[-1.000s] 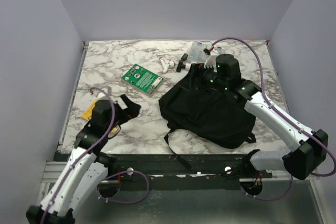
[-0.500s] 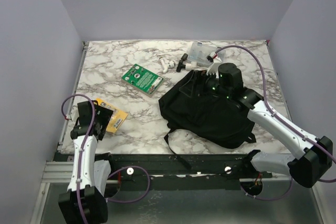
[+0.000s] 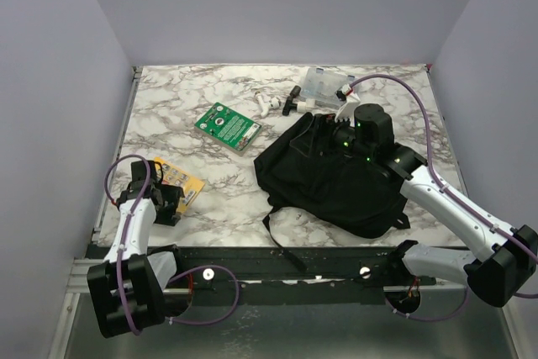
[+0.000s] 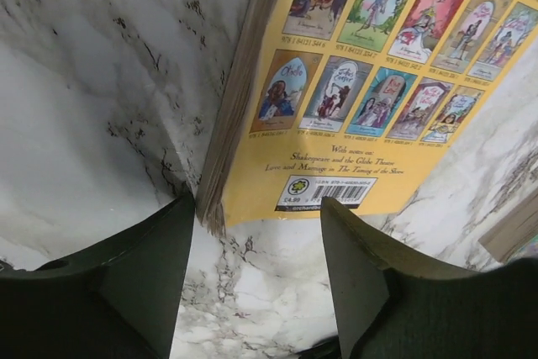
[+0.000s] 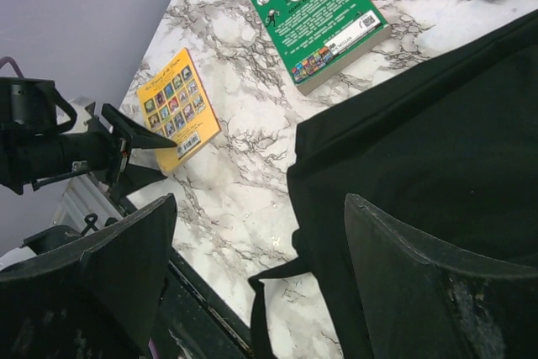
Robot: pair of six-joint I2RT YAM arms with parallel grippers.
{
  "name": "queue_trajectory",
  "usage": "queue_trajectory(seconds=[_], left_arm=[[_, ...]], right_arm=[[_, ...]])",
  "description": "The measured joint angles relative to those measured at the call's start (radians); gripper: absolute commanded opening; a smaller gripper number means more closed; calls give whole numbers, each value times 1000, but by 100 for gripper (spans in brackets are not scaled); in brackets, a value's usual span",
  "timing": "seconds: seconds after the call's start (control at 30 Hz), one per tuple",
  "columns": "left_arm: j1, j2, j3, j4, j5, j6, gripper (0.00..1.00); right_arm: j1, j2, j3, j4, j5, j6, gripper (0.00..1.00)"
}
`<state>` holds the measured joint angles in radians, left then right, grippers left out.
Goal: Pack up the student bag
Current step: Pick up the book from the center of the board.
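Observation:
The student bag (image 3: 336,178), a large black backpack, lies on the right half of the marble table; it also shows in the right wrist view (image 5: 437,140). My right gripper (image 3: 334,129) hovers over the bag's far top edge, jaws open and empty (image 5: 259,208). A yellow book (image 3: 182,181) lies at the near left. My left gripper (image 3: 166,201) is low at the book's near edge. In the left wrist view its open jaws (image 4: 256,224) stand on either side of the near corner of the yellow book (image 4: 361,81), holding nothing.
A green book (image 3: 227,125) lies left of the bag, and shows in the right wrist view (image 5: 319,14). A white object (image 3: 269,105), a black object (image 3: 294,105) and a clear plastic box (image 3: 324,81) lie at the back. The table's near rail (image 3: 277,262) runs below the bag.
My left arm has come down and shifted slightly toward the near left, still partly covering the yellow book. My right gripper has shifted slightly nearer over the bag's top.

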<state>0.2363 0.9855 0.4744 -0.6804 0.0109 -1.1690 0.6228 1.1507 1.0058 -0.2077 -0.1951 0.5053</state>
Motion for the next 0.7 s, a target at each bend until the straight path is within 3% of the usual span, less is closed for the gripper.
queue_trajectory(seconds=[0.17, 0.37, 0.7], left_arm=[[4, 31, -5, 5, -4, -32, 36], [7, 34, -30, 60, -4, -42, 0], [8, -187, -98, 127, 60, 26, 0]], right_arm=[[0, 0, -3, 2, 2, 2, 84], [0, -2, -19, 5, 8, 11, 84], [25, 64, -69, 61, -50, 84, 84]])
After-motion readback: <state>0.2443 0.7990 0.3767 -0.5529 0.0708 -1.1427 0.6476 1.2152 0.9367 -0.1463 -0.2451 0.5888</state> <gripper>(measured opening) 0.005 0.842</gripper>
